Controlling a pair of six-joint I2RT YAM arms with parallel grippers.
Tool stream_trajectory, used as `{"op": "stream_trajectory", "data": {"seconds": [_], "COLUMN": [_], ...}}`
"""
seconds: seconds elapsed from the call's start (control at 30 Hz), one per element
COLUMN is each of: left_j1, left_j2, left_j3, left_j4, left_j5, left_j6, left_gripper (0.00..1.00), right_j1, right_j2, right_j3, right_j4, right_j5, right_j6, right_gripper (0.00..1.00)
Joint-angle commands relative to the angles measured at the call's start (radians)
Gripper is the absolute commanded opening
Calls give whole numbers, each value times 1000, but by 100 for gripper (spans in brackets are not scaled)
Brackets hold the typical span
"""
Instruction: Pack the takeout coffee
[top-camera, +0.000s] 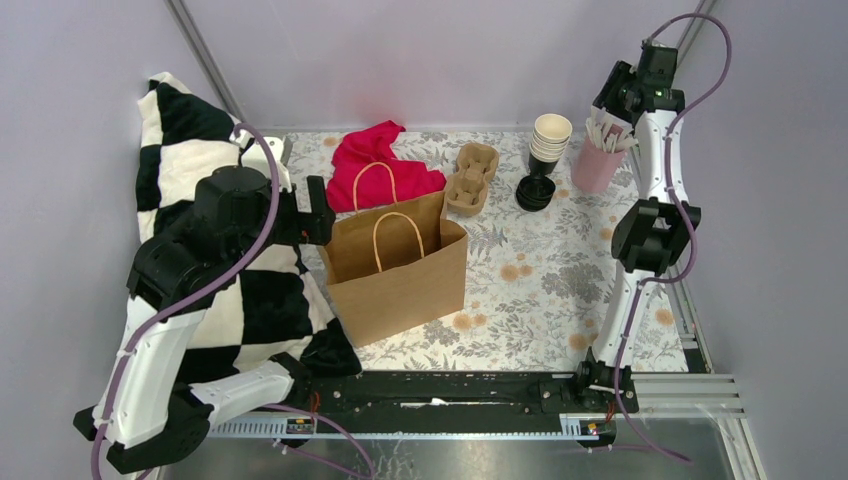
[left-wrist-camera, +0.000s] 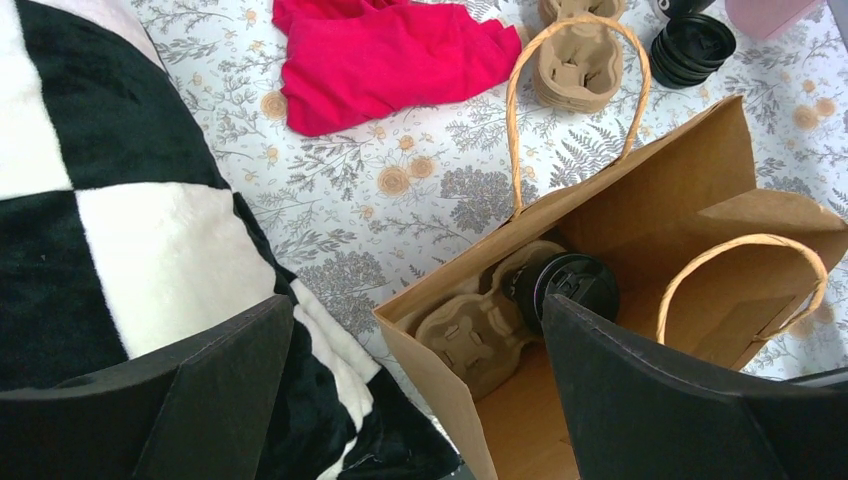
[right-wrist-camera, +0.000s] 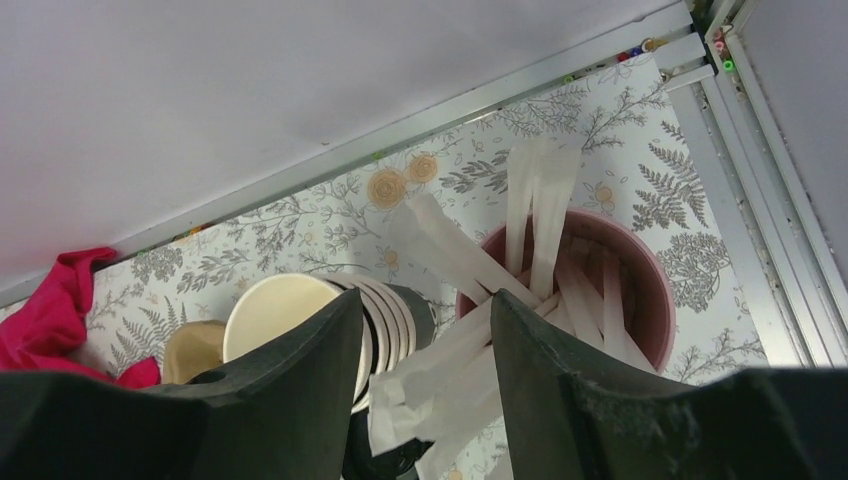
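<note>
The takeout coffee, a cup under a round black lid, sits inside the brown paper bag in a cardboard carrier. My left gripper hovers open above the bag's left rim with nothing between its fingers. In the top view it hangs just left of the bag, and the coffee is hidden there. My right gripper is at the back right over the pink cup. Its jaws stand apart around white wrapped sticks, with a slim gap at the left finger.
A stack of lidless paper cups and a stack of black lids stand left of the pink cup. Spare cardboard carriers and a red cloth lie behind the bag. A black-and-white checked blanket fills the left side.
</note>
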Motion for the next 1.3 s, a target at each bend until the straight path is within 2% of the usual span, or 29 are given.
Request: {"op": "stream_trajectory", "data": {"seconds": [0.0,0.13,0.3,0.57,0.67,0.87,1.03,1.27], "left_j1": [0,0,0,0,0,0,0,0], "left_j2": [6,10,13,16,15,18,16,12], "left_j3": [51,60,71,76,77,83,84,89], "left_j4": [20,14,2,-5,-5,-5,-2,1], "left_j5": [-18,-21,-32,-40,-36,-36,-35,-22], "left_j6": [-25,-36,-48,-51,-48,-49,-55,-58], "left_gripper": [99,99,99,99,99,99,99,99], "right_j1": [2,2,2,2,2,2,1,1], "right_j2": [25,53,78,102,105,88,51,-34], "right_j3": [69,89,93,98,99,109,112,103], "right_j4": [90,120,149,159,159,161,151,134], "right_j5": [-30,-30,-31,-37,-34,-16,4,80], "right_j6": [23,46,69,88,87,80,61,-18], "right_gripper": [57,52,39,36,31,12,8,7]}}
